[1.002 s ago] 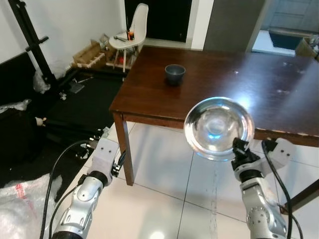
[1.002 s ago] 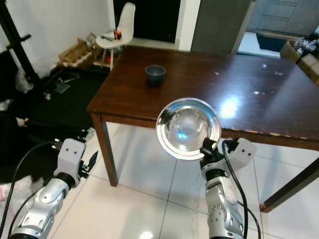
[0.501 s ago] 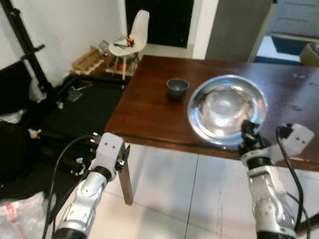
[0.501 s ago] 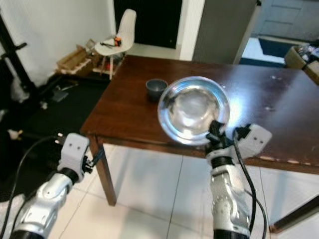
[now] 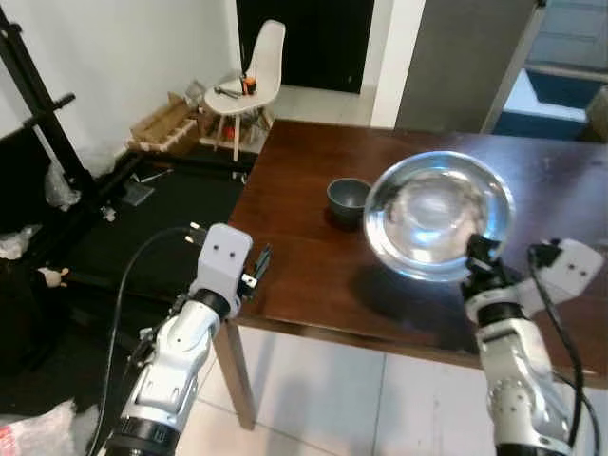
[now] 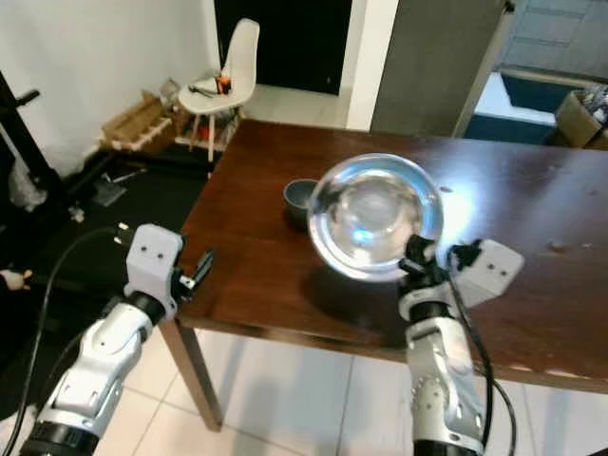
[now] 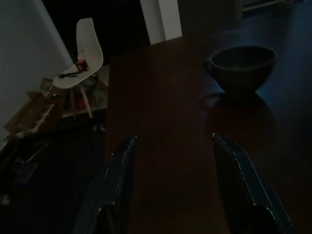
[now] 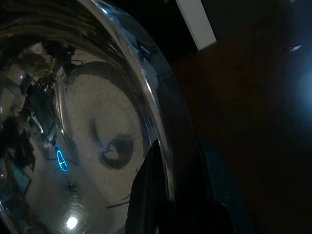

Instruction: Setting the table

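A metal bowl (image 5: 438, 217) is pinched by its rim in the right gripper (image 5: 478, 258) above the table (image 5: 304, 190), beside a small cup (image 5: 348, 199). It is judged ready for lowering. The left gripper (image 7: 178, 161) is spread, empty.

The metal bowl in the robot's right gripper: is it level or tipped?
Tipped: the metal bowl faces the camera, right gripper pinching its lower rim.

Table (image 5: 304, 199) dk reddish-brown, glossy; bowl (image 5: 438, 215) shiny silver metal w/ blue-white glints; cup (image 5: 349, 197) dk grey-blue; chair (image 5: 249, 71) white; floor tiles (image 5: 313, 399) pale.
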Controlling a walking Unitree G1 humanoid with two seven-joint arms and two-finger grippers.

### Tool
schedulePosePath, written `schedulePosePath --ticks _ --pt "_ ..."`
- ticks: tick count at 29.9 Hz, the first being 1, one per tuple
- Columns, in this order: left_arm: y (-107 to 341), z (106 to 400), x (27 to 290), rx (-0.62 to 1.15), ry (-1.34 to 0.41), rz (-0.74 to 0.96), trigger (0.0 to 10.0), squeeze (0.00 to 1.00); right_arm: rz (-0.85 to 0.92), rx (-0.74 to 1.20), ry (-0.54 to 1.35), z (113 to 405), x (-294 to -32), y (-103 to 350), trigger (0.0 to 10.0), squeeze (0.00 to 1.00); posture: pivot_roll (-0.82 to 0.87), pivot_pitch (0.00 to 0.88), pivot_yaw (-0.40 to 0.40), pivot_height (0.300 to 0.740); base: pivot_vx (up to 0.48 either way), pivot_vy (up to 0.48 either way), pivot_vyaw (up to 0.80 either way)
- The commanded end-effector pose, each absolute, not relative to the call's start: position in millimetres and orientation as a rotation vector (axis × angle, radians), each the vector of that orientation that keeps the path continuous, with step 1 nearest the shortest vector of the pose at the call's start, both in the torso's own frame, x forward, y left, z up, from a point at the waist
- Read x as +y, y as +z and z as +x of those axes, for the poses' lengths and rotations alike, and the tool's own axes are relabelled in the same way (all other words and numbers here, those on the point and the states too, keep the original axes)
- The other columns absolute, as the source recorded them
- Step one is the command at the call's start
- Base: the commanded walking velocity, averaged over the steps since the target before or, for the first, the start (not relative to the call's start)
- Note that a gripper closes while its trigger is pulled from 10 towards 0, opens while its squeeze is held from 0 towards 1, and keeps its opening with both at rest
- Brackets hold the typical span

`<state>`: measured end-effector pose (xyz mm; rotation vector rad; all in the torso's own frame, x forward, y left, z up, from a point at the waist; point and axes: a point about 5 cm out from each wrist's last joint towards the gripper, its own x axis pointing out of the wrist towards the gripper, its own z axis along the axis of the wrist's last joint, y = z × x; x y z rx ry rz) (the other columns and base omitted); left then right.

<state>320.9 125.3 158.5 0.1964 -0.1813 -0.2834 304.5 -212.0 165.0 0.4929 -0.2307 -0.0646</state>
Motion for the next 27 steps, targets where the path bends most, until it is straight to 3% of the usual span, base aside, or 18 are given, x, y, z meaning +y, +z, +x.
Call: schedulePosePath --ticks 1,4,16,23,27 --pt "163.7 319.4 116.2 -0.198 -0.324 0.184 10.0 0.0 0.48 -0.252 -0.095 301.7 -221.4 168.2 10.0 0.0 -0.06 0.0 0.085 0.74 0.48 0.0 0.0" --pt "165.7 317.8 113.6 -0.201 -0.343 0.19 10.0 0.0 0.469 -0.248 -0.094 301.3 -221.6 168.1 10.0 0.0 -0.06 0.0 0.087 0.74 0.409 0.0 0.0" --pt "191.1 302.8 103.8 -0.293 -0.515 0.247 10.0 0.0 0.258 -0.147 0.087 292.1 -205.5 167.1 10.0 0.0 -0.06 0.0 0.086 0.74 0.0 0.0 0.0" --pt "207.7 300.8 97.3 -0.306 -0.613 0.253 10.0 0.0 0.294 -0.092 0.16 285.8 -207.8 168.9 10.0 0.0 -0.07 0.0 0.086 0.74 0.0 0.0 0.0" --pt "224.6 302.6 99.4 -0.325 -0.671 0.29 10.0 0.0 0.368 0.032 0.35 284.2 -178.5 164.0 10.0 0.0 -0.06 0.0 0.084 0.74 0.0 0.0 0.0"
